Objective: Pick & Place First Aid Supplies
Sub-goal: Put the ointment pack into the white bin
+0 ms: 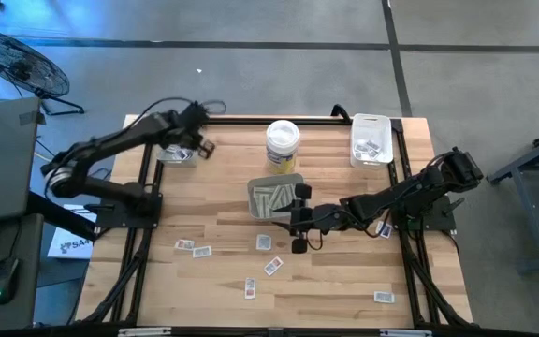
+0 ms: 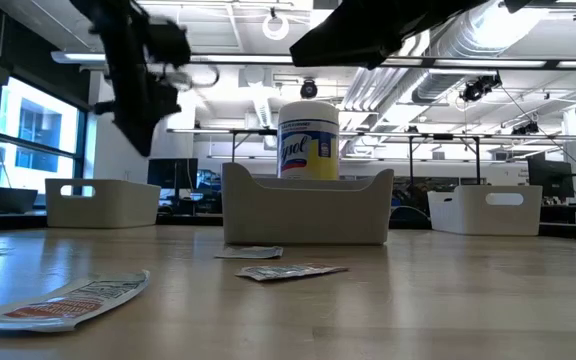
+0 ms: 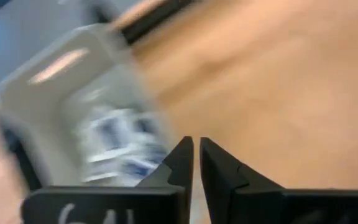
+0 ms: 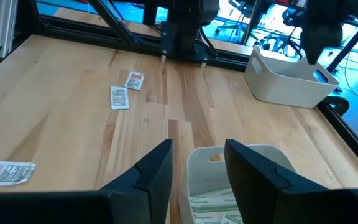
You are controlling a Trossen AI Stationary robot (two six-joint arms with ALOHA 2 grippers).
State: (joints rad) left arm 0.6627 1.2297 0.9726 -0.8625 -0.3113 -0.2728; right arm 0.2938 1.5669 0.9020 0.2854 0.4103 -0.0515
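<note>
Several small first aid packets (image 1: 264, 241) lie flat and loose on the near half of the wooden table. Pale strip packets (image 4: 210, 202) lie in the grey centre tray (image 1: 255, 187). My right gripper (image 4: 197, 167) hangs open over that tray's right end, with nothing between its fingers. At the far left my left gripper (image 3: 196, 149) is shut and empty, in the air beside the white left tray (image 1: 178, 154). That tray holds blue-printed square packets (image 3: 114, 140).
A tall white tub with a yellow label (image 1: 283, 145) stands just behind the centre tray. A white tray (image 1: 371, 139) with packets in it sits at the far right corner. Black frame rails run along the table's sides. Between the loose packets the wood is bare.
</note>
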